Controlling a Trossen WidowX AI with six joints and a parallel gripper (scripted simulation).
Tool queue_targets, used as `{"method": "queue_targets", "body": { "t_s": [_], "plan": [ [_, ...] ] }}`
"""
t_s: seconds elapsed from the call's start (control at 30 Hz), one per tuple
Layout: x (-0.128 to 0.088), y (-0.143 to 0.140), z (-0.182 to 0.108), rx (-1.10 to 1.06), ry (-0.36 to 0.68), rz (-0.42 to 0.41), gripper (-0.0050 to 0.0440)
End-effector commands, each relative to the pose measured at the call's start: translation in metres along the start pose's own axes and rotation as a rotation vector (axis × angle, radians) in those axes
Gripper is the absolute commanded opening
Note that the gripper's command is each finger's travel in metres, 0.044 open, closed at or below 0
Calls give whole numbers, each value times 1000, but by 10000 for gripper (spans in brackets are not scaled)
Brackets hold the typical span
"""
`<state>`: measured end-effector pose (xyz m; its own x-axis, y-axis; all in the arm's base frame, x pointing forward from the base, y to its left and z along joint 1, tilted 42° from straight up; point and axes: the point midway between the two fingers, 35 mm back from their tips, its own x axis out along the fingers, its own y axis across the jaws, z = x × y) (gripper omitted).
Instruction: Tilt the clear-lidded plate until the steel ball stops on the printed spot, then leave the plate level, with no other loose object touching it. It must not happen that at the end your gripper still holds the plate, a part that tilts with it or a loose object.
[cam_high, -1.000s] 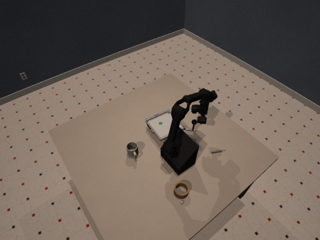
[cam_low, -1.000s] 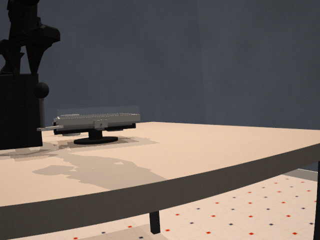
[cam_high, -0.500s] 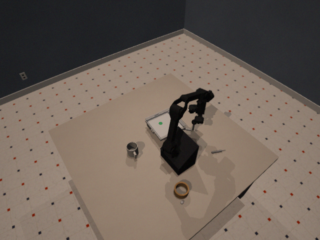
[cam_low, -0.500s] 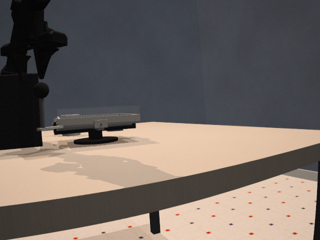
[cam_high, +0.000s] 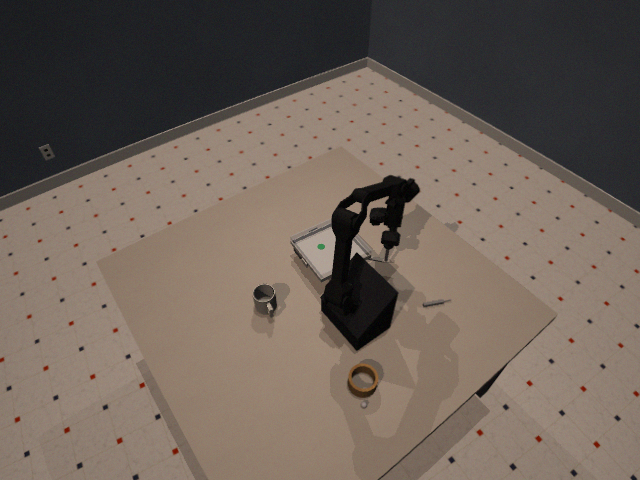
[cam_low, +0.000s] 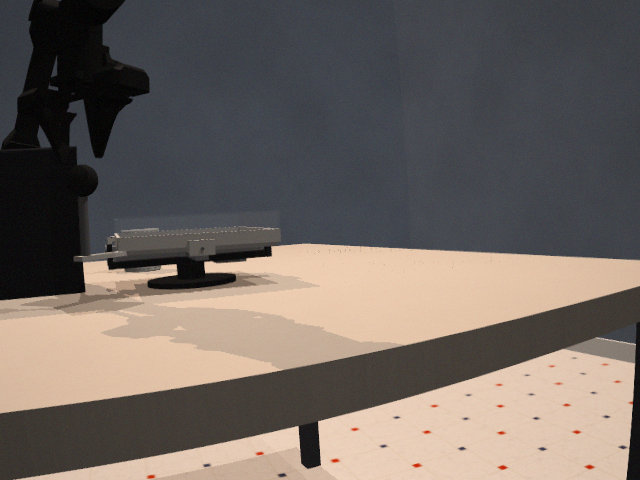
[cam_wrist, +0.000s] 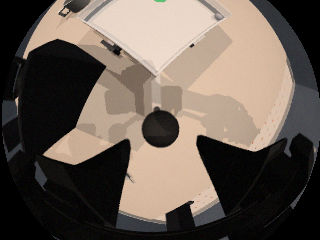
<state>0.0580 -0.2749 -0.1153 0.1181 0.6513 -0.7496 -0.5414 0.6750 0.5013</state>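
Note:
The clear-lidded plate (cam_high: 328, 249) stands on a black pedestal (cam_low: 191, 279) behind the arm's base and looks about level in the exterior view (cam_low: 193, 241). The steel ball (cam_wrist: 219, 18) lies in the plate's right corner, far from the spot. A thin lever runs from the plate's corner to an upright stick with a black ball knob (cam_wrist: 160, 128). My gripper (cam_wrist: 163, 142) (cam_high: 390, 237) is open and empty, pointing down, straight above the knob and apart from it.
A metal mug (cam_high: 264, 298) stands left of the black base block (cam_high: 359, 304). A grey pen-like tool (cam_high: 436, 302) lies to the right. An orange tape ring (cam_high: 362, 378) and a small white ball (cam_high: 364, 404) lie near the table's front.

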Motion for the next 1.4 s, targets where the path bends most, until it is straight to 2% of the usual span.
{"method": "queue_targets", "body": {
  "t_s": [0.0, 1.37],
  "plan": [
    [2, 1, 2, 6, -4, -1, 300],
    [42, 0, 2, 6, -4, -1, 300]
  ]
}}
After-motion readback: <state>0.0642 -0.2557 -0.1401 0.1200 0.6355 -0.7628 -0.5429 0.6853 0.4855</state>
